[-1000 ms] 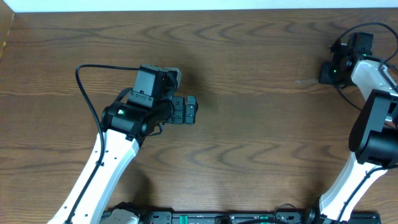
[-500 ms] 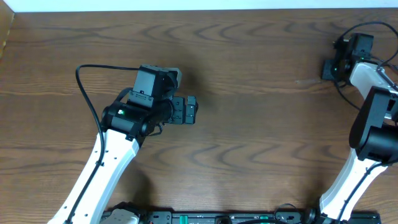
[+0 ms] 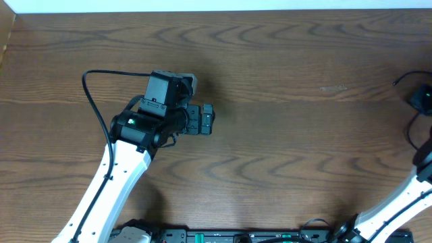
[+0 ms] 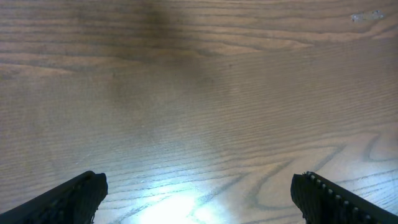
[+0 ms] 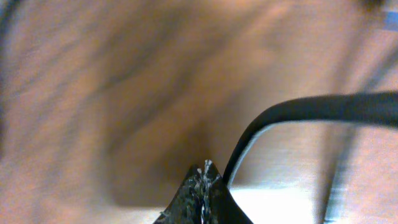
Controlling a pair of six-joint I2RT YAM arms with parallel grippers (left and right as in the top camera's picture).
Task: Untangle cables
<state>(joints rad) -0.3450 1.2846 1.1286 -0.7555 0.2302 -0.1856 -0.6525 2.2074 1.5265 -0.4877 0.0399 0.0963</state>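
My left gripper (image 3: 208, 120) hovers over bare wood left of the table's middle. In the left wrist view it (image 4: 199, 202) is open wide and empty, with only its fingertips (image 4: 81, 196) at the lower corners. My right arm's wrist (image 3: 422, 99) is at the far right edge, mostly out of the overhead view. A thin black cord (image 3: 399, 79) shows beside it. In the blurred right wrist view my right gripper (image 5: 205, 168) is shut. A black cable (image 5: 298, 109) curves up from just right of its tips and off to the right. I cannot tell whether it is pinched.
The wooden table (image 3: 283, 135) fills the overhead view. A pale wall strip (image 3: 202, 5) runs along its far edge. The left arm's own thick black cable (image 3: 91, 91) loops at its left. The arm bases (image 3: 243, 236) sit along the near edge.
My right arm has swung from the back right corner out to the right edge, nearly leaving the overhead view. The left arm has not moved.
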